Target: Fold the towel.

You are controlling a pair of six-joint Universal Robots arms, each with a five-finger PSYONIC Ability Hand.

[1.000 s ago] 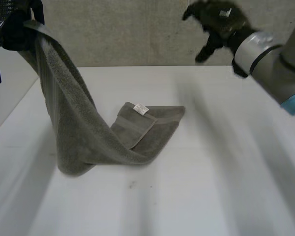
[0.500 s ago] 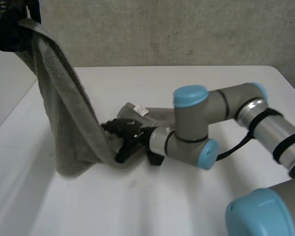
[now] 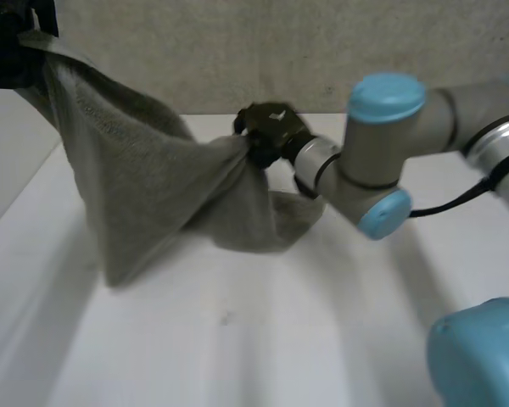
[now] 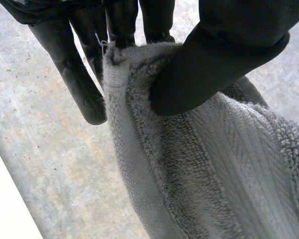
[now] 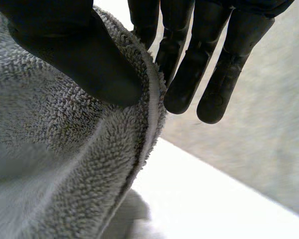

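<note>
Begin at your left: the left hand (image 3: 8,47) is raised high at about 10 o'clock over the worktop (image 3: 263,339). In its wrist view the thumb presses a hemmed edge of the towel (image 3: 144,186) against the fingers (image 4: 82,89), so it is pinching cloth, apparently at or near a corner. From there the towel runs down and across toward 12 o'clock as a taut, slanting sheet. Its slack belly hangs at 6 o'clock below that line, and the lowest fold appears to touch the worktop under the left hand. Moving on to the middle, the right hand (image 3: 267,134) is at about 12 o'clock on the worktop, lower than the left and closer to the surface. Its wrist view shows the thumb clamping the towel's rim against the fingers (image 5: 187,74), the others straight beside it, which is also a pinch. A bunched tail of cloth sags beneath this hand at 5 o'clock and rests on the worktop. So the held stretch, the towel's long axis right now, slopes from high at 10 o'clock to lower at 12 o'clock. I judge your next move depends on levelling that line, and the right hand is the one nearer the worktop for setting its end down.
</note>
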